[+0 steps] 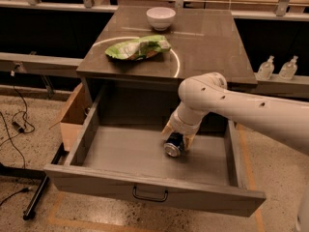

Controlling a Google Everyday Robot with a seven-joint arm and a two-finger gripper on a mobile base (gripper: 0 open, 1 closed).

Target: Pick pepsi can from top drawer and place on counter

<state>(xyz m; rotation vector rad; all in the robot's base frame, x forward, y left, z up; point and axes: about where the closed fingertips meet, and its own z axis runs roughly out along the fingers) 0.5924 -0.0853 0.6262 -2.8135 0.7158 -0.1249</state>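
The pepsi can (173, 147) lies on its side on the floor of the open top drawer (96, 178), right of the middle, with its silver end towards me. My gripper (177, 136) reaches down into the drawer from the right on the white arm. Its fingers (189, 140) stand on either side of the can and are still closing. The can still rests on the drawer floor. The counter (207, 42) is the dark top of the cabinet just behind and above the drawer.
On the counter lie a green snack bag (137, 47) and a white bowl (161, 17). An open cardboard box (72, 117) stands left of the drawer. Two clear bottles (276, 67) sit on a shelf at the right. Cables lie on the floor at the left.
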